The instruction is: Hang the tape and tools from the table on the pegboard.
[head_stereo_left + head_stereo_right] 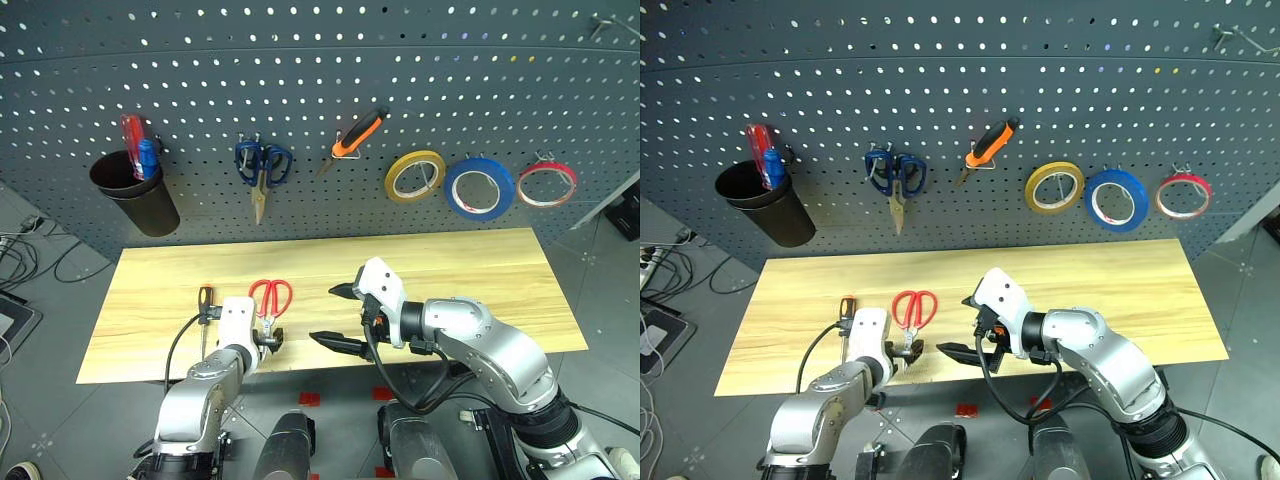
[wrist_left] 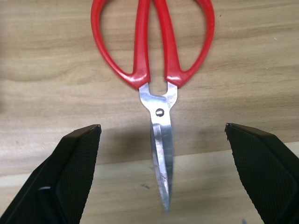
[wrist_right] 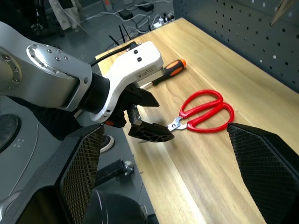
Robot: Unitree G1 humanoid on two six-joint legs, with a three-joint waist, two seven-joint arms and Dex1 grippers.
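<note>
The red-handled scissors [image 1: 270, 298] lie flat on the table [image 1: 480, 270], blades toward its front edge. My left gripper [image 1: 270, 338] is open just in front of the blade tips, its fingers [image 2: 70, 172] standing either side of the blades without touching them. The screwdriver [image 1: 205, 310] lies on the table just left of it. My right gripper [image 1: 330, 315] hangs open and empty over the front edge, pointing left toward the left gripper [image 3: 161, 119]. On the pegboard [image 1: 300, 90] hang the orange-and-black tool [image 1: 355, 135] and the blue tape [image 1: 480, 187].
Also on the pegboard: a black cup [image 1: 135, 195] with red and blue handles at the left, blue-handled scissors [image 1: 262, 170], a yellow roll [image 1: 414, 176] and a thin red-rimmed roll [image 1: 547, 184]. Cables lie on the floor at the left.
</note>
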